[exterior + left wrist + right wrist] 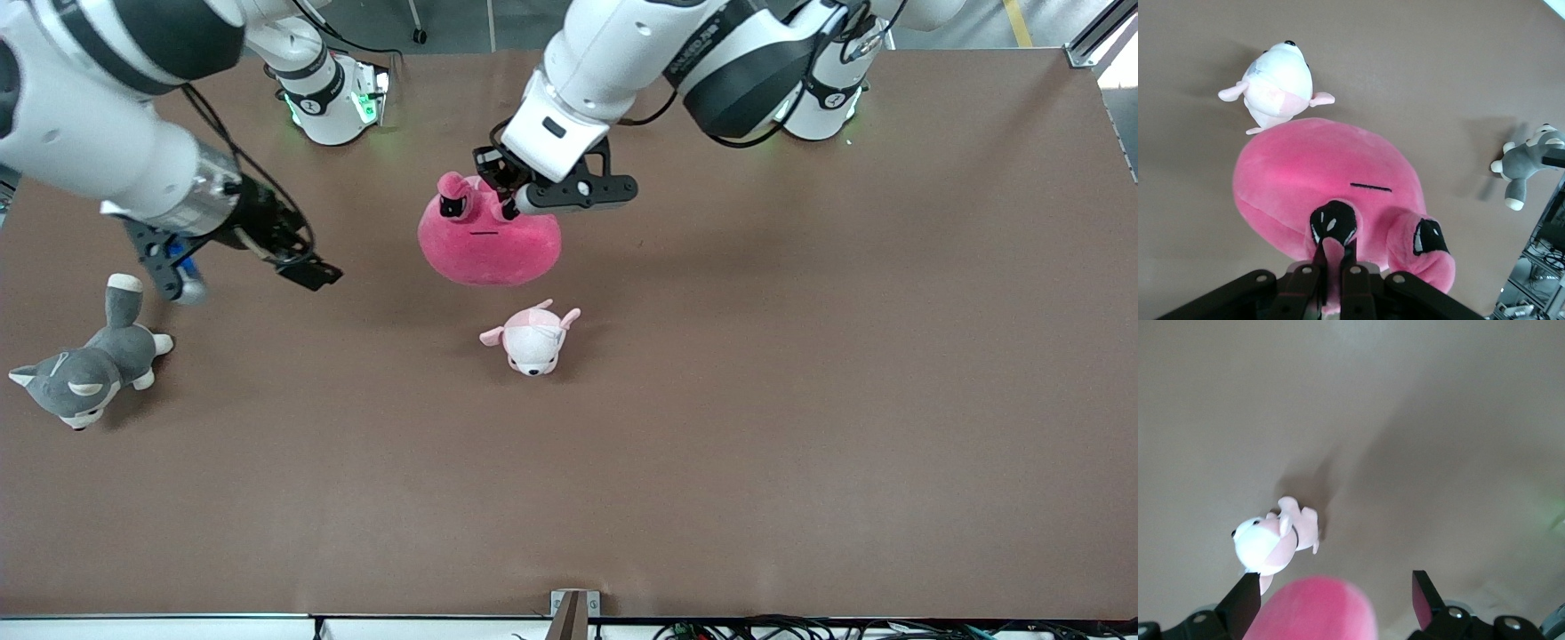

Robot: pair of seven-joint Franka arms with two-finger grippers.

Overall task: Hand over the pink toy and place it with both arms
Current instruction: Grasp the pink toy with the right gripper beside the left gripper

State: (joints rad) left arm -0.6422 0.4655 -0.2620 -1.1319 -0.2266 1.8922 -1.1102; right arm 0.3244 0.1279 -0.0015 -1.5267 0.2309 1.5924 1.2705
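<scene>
The brown table (800, 400) carries a puppy plush (532, 339) and a husky plush (84, 369).

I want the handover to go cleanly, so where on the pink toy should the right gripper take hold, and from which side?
The left gripper is shut on one eye stalk of the pink toy, so the round body hangs free below. The open right gripper should probably close across that soft lower body, coming in level from the right arm's end of the table, well under the left gripper's fingers; the bulge squashes easily.

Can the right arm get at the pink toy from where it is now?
Probably yes. The left end effector holds the pink toy lifted by its top, leaving its body exposed, and the right end effector is open with nothing between them.
</scene>
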